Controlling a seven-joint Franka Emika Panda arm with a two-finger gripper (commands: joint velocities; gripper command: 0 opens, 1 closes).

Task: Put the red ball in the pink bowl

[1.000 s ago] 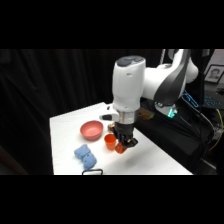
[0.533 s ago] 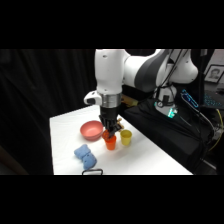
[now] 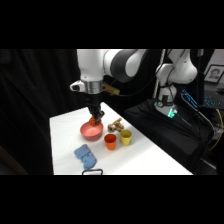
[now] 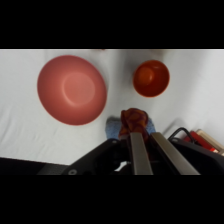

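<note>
The red ball (image 4: 134, 120) is held between my fingers (image 4: 137, 152), which are shut on it. In the side view my gripper (image 3: 96, 120) hangs just above the pink bowl (image 3: 91, 131), with the ball (image 3: 95, 121) showing as a reddish spot at its tip. From the wrist view, the pink bowl (image 4: 72, 89) lies to the upper left of my gripper (image 4: 140, 132), apart from the ball. The bowl has nothing in it.
An orange cup (image 3: 110, 142) and a yellow cup (image 3: 125, 137) stand right of the bowl, with a small brown object (image 3: 116, 126) behind them. A blue object (image 3: 86, 155) lies near the front edge, beside a black item (image 3: 92, 172). The orange cup (image 4: 151, 78) sits ahead of the fingers.
The arm has swung left, carrying the red ball from above the cups to above the pink bowl.
</note>
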